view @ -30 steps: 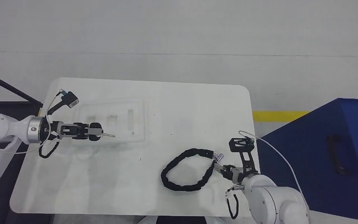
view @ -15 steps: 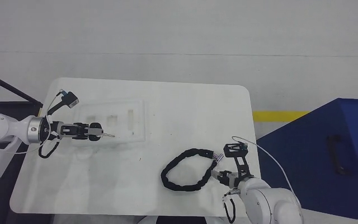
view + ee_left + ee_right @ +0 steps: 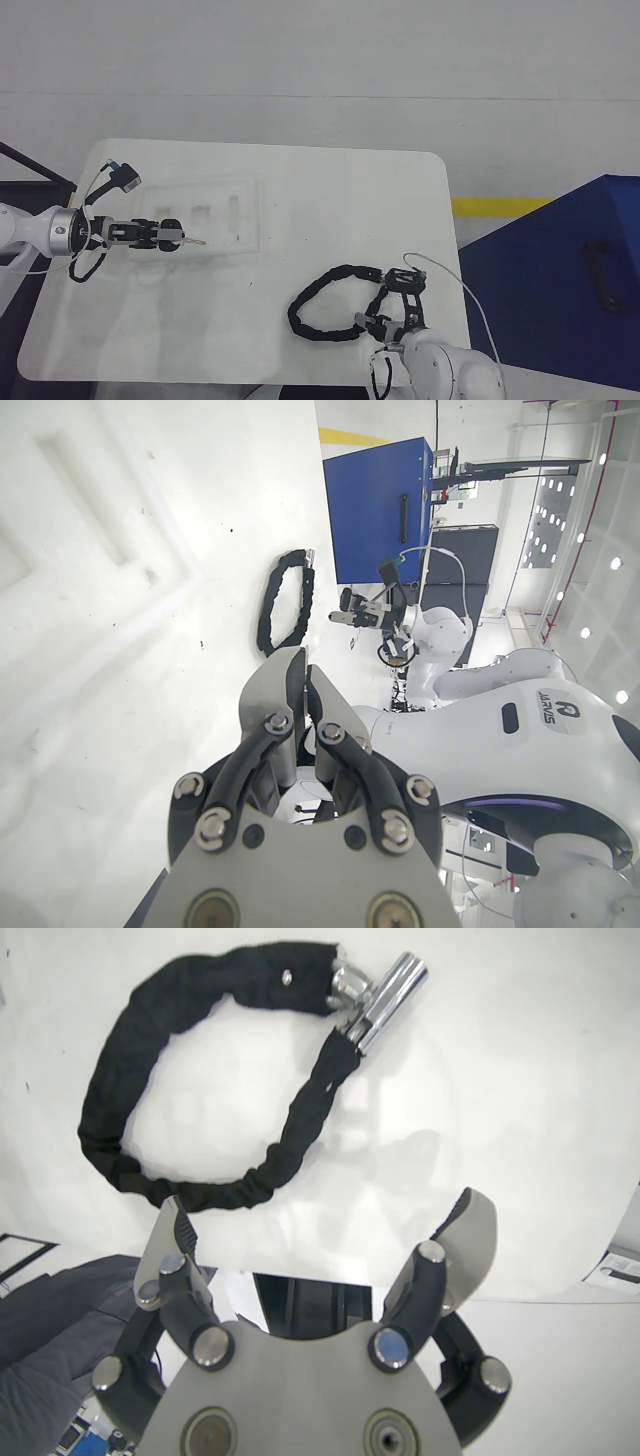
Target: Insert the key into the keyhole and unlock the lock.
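Observation:
A black fabric-sleeved chain lock (image 3: 325,305) lies in a loop at the table's front middle, its silver lock cylinder (image 3: 388,279) at the right end of the loop. In the right wrist view the chain (image 3: 125,1078) and the cylinder (image 3: 395,1003) lie ahead of my right gripper (image 3: 320,1205), which is open with nothing between its fingers. That gripper (image 3: 372,322) hangs over the table top beside the loop. My left gripper (image 3: 178,239) is far to the left over the foam tray, shut on the small key (image 3: 193,241). The key (image 3: 305,680) shows edge-on between its fingers.
A white foam tray (image 3: 235,195) with shallow recesses sits at the back left of the white table (image 3: 330,190). A blue cabinet (image 3: 560,280) stands off the table's right side. Bare table lies between the tray and the chain.
My right arm has swung left along the table's front edge, away from the lock cylinder and toward the near side of the loop. The left arm and the key have stayed still.

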Motion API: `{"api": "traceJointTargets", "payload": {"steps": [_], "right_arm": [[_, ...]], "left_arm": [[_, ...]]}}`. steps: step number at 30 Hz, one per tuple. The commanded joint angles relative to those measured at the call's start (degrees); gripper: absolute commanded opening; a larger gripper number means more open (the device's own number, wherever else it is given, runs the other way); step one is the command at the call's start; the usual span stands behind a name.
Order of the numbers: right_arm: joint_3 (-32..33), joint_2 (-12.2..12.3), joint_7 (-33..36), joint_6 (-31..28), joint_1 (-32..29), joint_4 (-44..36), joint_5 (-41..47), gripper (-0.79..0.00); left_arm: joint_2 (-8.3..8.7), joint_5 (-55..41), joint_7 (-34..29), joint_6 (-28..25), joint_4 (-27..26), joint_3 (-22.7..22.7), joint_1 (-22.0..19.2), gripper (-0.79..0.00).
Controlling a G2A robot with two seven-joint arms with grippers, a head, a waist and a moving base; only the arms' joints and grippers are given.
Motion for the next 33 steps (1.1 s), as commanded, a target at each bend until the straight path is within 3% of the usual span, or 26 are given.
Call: {"api": "traceJointTargets", "payload": {"steps": [1, 11, 21, 33], "right_arm": [[0.5, -0.8, -1.0, 1.0, 0.1, 0.6, 0.0, 0.000], [0.7, -0.8, -1.9, 1.1, 0.0, 1.0, 0.0, 0.000], [-5.1, -2.2, -9.4, 9.4, -0.9, 1.9, -8.4, 0.000], [-10.9, -7.9, -11.5, 11.6, -0.2, 9.3, -25.7, -0.015]], "left_arm": [[0.00, 0.0, 0.0, 0.0, 0.0, 0.0, 0.0, -0.785], [0.00, 0.0, 0.0, 0.0, 0.0, 0.0, 0.0, -0.785], [0.00, 0.0, 0.0, 0.0, 0.0, 0.0, 0.0, -0.785], [0.00, 0.0, 0.0, 0.0, 0.0, 0.0, 0.0, -0.785]]}}
